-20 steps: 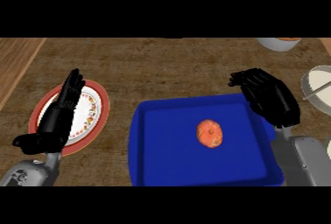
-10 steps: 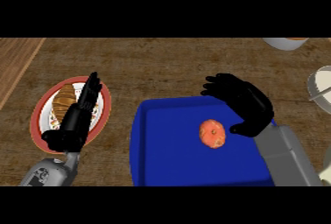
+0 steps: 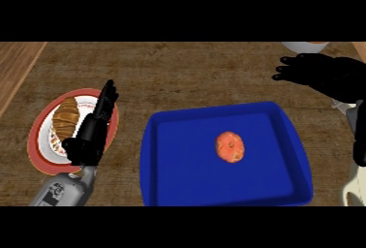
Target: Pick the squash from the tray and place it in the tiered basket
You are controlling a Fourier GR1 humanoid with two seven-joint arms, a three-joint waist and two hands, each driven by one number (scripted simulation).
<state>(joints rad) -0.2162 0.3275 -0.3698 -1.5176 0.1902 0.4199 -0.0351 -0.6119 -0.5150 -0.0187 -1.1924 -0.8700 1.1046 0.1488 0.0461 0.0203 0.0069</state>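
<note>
Count: 1 squash (image 3: pixel 231 147), 1 blue tray (image 3: pixel 163 160), 1 red-rimmed plate (image 3: pixel 37 140) w/ 1 croissant (image 3: pixel 66 117) on it, 2 robot hands, all over a wood-grain bench (image 3: pixel 186 72). A white rounded thing (image 3: pixel 306 46) shows partly at the top edge, right side; can't tell what it is. Another pale shape at the lower right edge, also unclear.

Squash: orange, speckled, oval, lying flat on the tray floor, roughly mid-tray, slightly toward the right side. Touching no wall of the tray. Nothing holds it.

Relative to hands: right robot hand (image 3: pixel 328 75) is up and to the right of the squash, beyond the tray's far right corner, well apart from it, over bare bench. Left robot hand (image 3: pixel 91 133) is to the left of the tray, over the plate, not over the tray; squash lies to its right w/ the tray's left wall between.

Pose: left robot hand seen edge-on, fingers straight and together, pointing away toward the far side of the bench, grey forearm (image 3: pixel 64 191) coming in from lower left. It overlaps the plate's right half, just beside the croissant. Right robot hand: fingers bent loosely, fingertips pointing left, nothing in it; forearm mostly hidden at the right edge.
</note>
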